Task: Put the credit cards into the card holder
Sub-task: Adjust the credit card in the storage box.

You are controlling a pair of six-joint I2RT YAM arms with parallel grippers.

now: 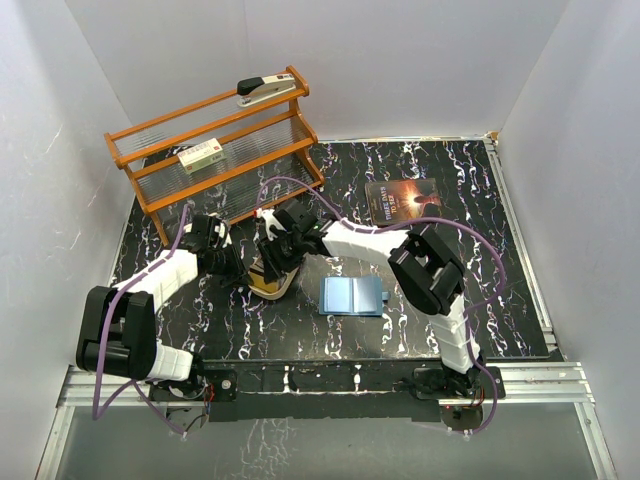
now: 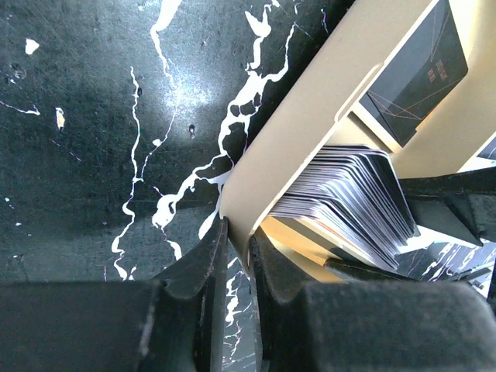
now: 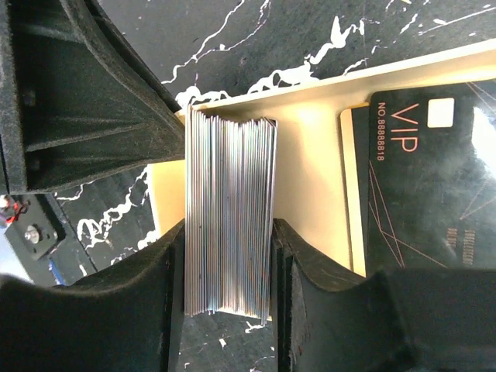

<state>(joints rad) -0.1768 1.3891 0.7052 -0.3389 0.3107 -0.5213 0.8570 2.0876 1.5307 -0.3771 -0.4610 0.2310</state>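
While left claw (image 2: pixel 238 234) pinches the tray (image 2: pixel 325 93) rim, right claw (image 3: pixel 229 236) seemingly clamps the credit cards (image 3: pixel 230 167).

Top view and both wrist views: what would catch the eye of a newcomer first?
At the tan tray near the middle of the table, the right tool grips a thick stack of cards standing on edge in it, and the left tool pinches its wall. The blue holder lies just right of the tray; an orange rack with a stapler on top stands at the back left.
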